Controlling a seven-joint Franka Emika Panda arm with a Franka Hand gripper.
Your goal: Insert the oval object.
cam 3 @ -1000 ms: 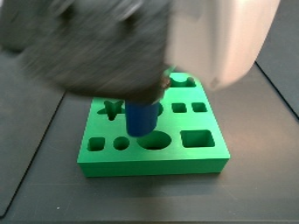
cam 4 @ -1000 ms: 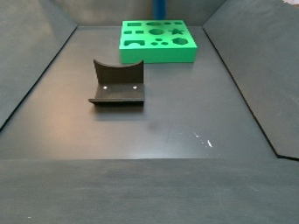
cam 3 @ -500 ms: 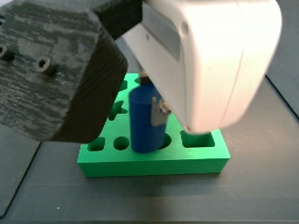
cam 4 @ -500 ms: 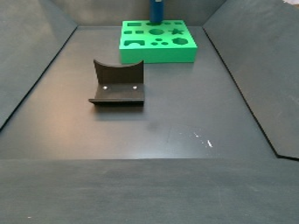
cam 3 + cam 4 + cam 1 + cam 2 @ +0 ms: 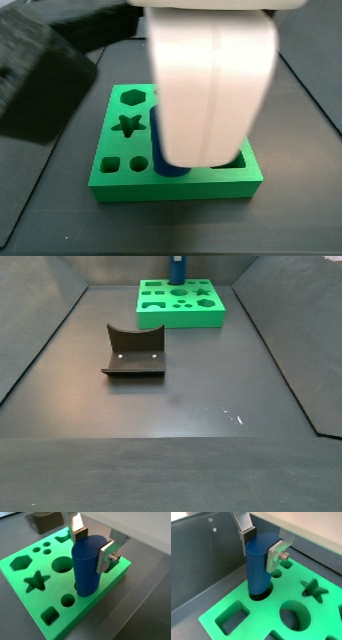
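The oval object (image 5: pixel 85 569) is a tall smooth blue peg standing upright, its lower end just above a hole of the green board (image 5: pixel 27 562). My gripper (image 5: pixel 93 546) is shut on its upper end, one silver finger with a dark pad on each side; the other wrist view shows the same gripper (image 5: pixel 262 546), peg (image 5: pixel 258 567) and board (image 5: pixel 244 619). In a side view the arm's white body (image 5: pixel 207 80) hides most of the peg (image 5: pixel 160 165) and the fingers. In a side view the peg (image 5: pixel 177 268) stands over the far board (image 5: pixel 181 318).
The board has several other shaped holes, among them a star (image 5: pixel 312 588) and a large round one. The dark fixture (image 5: pixel 134 351) stands on the floor nearer than the board. Grey walls close in the floor (image 5: pixel 160 416).
The arm has swung across one side view and now hides most of the peg. In the other side view the peg came down a little over the board, then hardly moved.
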